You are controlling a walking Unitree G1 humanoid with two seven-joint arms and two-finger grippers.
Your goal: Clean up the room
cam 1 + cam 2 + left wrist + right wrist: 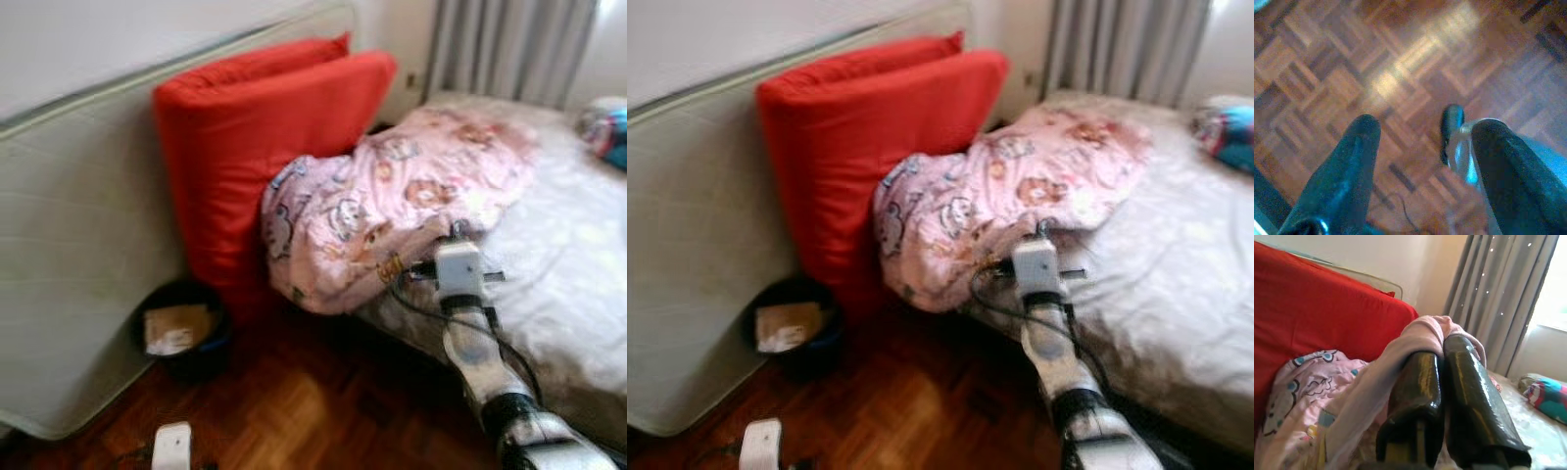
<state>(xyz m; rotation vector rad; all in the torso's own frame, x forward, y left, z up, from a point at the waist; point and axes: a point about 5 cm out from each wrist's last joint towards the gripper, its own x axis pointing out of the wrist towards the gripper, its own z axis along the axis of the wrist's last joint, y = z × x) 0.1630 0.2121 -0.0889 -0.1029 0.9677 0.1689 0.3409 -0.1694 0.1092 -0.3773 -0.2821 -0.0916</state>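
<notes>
- Two grippers here: the right gripper [1442, 362] is out over the near edge of the bed [578, 284], fingers pressed together with a fold of the pink blanket [392, 206] pinched between them
- that blanket is bunched up in a heap on the left part of the bed, spilling over the near-left corner toward the floor; its long axis runs from that near-left corner up toward the far right
- it's printed with cartoon cats and bears; no writing I can actually read, too blurry
- left gripper [1422, 147] hangs low over the parquet floor [1327, 73], fingers spread wide apart and gripping nothing
- big red cushion [255, 147] stands on edge just left of the blanket, touching it, leaning back against a pale mattress [78, 245] propped upright along the left wall
- dark round bin [181, 328] on the floor at the foot of the cushion, with a brownish cardboard piece and some paper in it; any label there is too small to tell
- colourful bundle [607, 132] at the far right of the bed, grey curtains [509, 44] behind
</notes>
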